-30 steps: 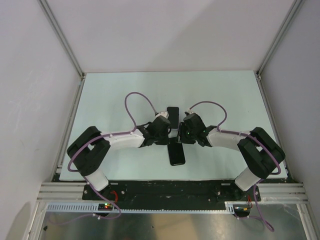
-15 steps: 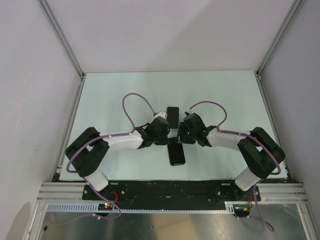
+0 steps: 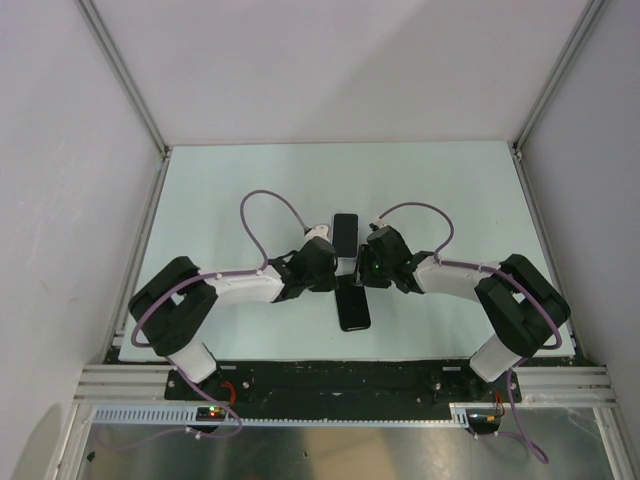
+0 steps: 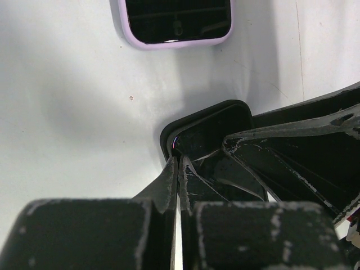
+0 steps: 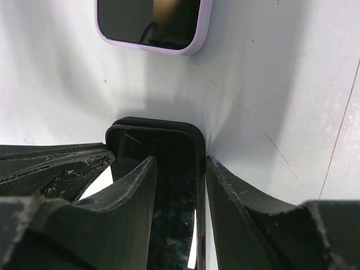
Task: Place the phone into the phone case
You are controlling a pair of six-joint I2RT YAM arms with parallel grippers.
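Holding a phone (image 5: 174, 185), black case (image 5: 152, 122) (lilac case (image 5: 206, 22) likewise filled)

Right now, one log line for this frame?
phase: seating phone in black case | left gripper: shut, tips at case edge | right gripper: open, straddling case side | lilac-rimmed device: apart

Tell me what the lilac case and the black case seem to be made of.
Lilac case: probably silicone or soft plastic, matte; its rounded rim shows no glare. Black case: likely a similar rubbery plastic, matte; its rounded edge looks dull, without shine.
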